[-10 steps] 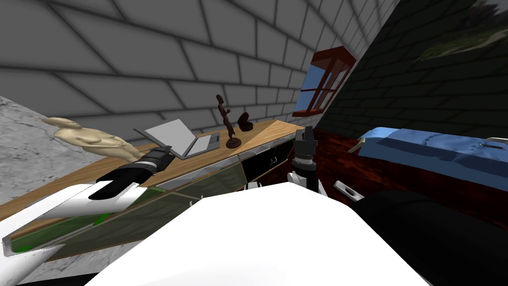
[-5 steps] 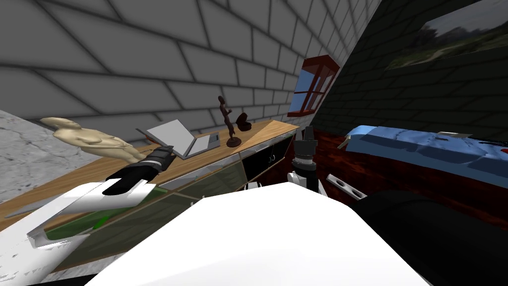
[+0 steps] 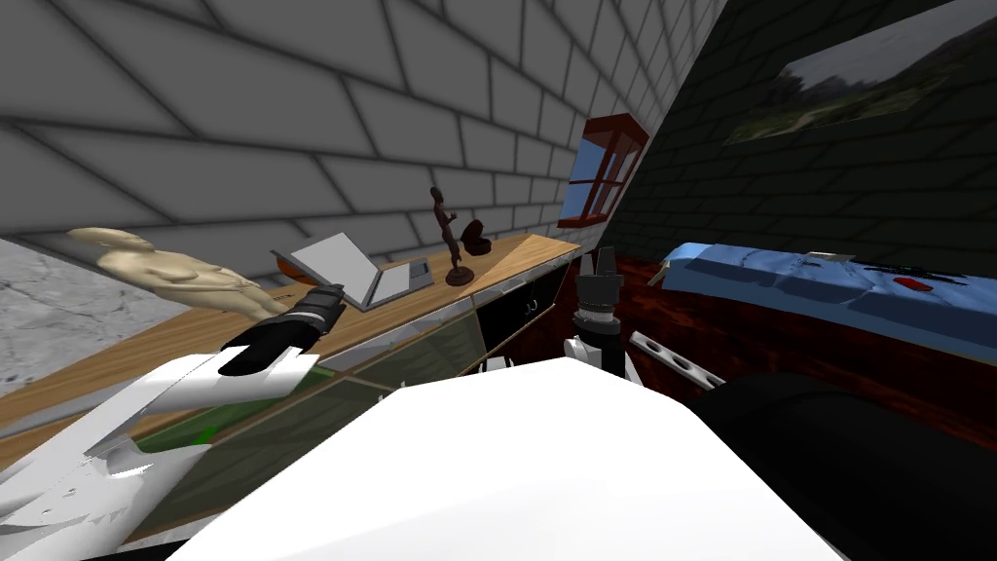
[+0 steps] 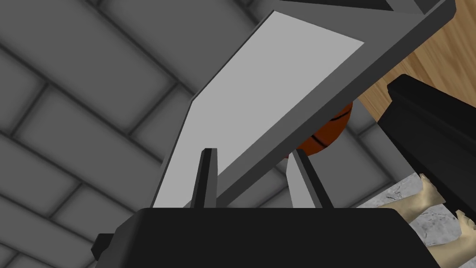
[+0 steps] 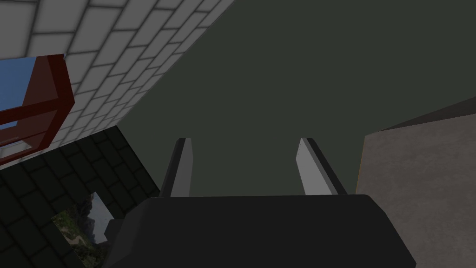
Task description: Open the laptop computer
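**A:** Where is the light grey laptop computer (image 3: 401, 280)?

**B:** Left of centre in the head view, on the long wooden counter top (image 3: 511, 256). Its keyboard half lies flat toward frame right, and its pale flat lid (image 3: 334, 260) slopes up toward the upper left.

**A:** Which arm is nearer?

**B:** The left gripper (image 3: 332, 291), at the lid's near lower corner. The right gripper (image 3: 597, 261) hangs well apart at frame centre, off the counter's end, its jaws spread with nothing between them.

**A:** And the left one's jaws?

**B:** They are open around the lid's edge. The left wrist view has the lid's thick dark edge running between the two fingers (image 4: 207, 177), one in front of the pale face and one behind.

**A:** What does the next move turn on?

**B:** I judge the hinge lies to the right of the gripper, with the edge between the jaws running away toward the wall. Opening further would swing that edge leftward, away from the keys. The lid already looks well raised.
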